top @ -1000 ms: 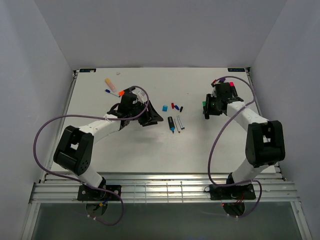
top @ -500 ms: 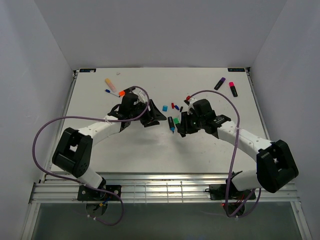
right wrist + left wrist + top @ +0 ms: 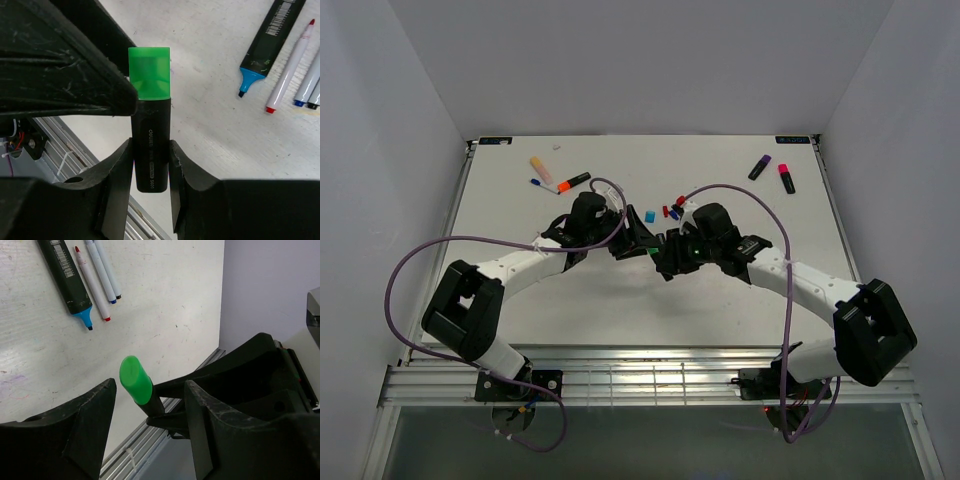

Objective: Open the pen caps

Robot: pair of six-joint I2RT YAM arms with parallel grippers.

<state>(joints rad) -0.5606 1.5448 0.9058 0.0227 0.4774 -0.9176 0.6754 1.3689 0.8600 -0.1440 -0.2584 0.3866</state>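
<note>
R gripper (image 3: 150, 156) clamps green highlighter (image 3: 149, 125) by black body, mid-air above table (image 3: 620, 310) centre. L gripper (image 3: 150, 390) open, jaws straddling green cap (image 3: 135, 379), no contact. Light, stiff, prob. slick plastic; L should pinch cap's sides, pull straight.

Left arm (image 3: 520, 262) and right arm (image 3: 800, 280) reach inward, tools facing tip to tip. Left tool (image 3: 150, 390) jaws stand apart; right tool (image 3: 150, 150) jaws clamp a pen (image 3: 150, 167).
</note>
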